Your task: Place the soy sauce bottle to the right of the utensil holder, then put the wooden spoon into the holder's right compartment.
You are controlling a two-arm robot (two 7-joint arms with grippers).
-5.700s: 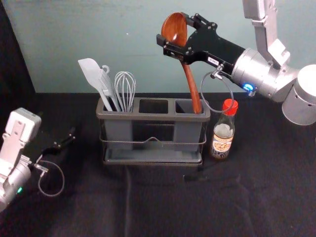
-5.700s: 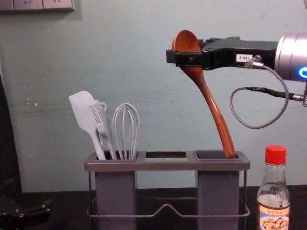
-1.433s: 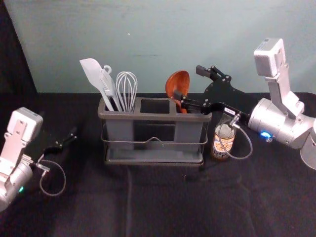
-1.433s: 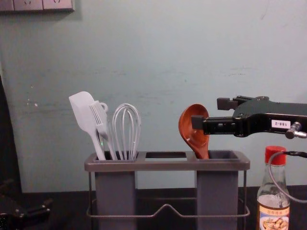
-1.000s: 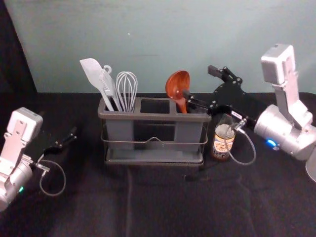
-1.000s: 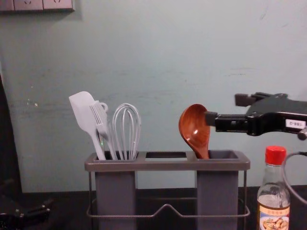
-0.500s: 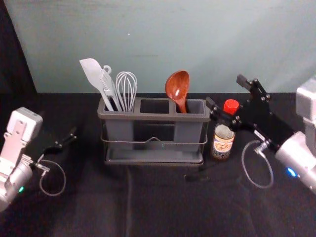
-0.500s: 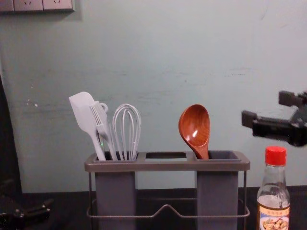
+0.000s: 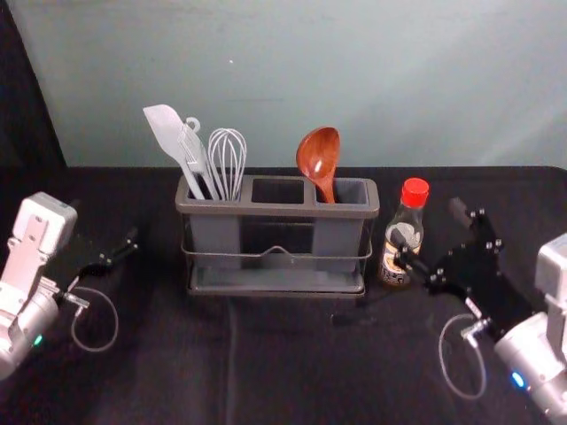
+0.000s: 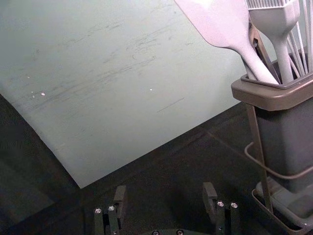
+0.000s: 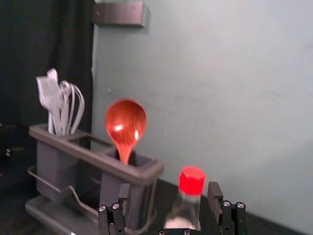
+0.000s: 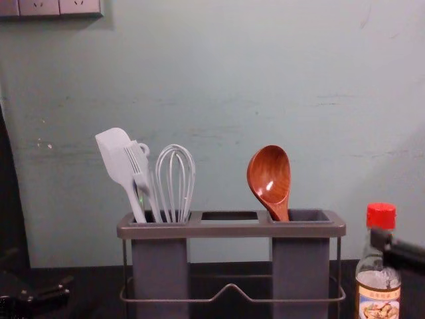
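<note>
Black cloth-covered table (image 9: 292, 372), lightly creased on near side. Directly on top: gray utensil holder (image 9: 283, 211), upright, around middle, long side running left to right. Soy sauce bottle (image 9: 412, 220), red cap, upright, just beside holder's right end, not touching. Small dark shape (image 9: 354, 319) nearer than holder's right end, too dim to identify.

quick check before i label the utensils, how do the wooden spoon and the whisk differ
The wooden spoon is reddish-brown with a solid bowl; the whisk is pale with open loops. The spoon stands in the right compartment of the holder, the whisk in the left. Both are head up.
</note>
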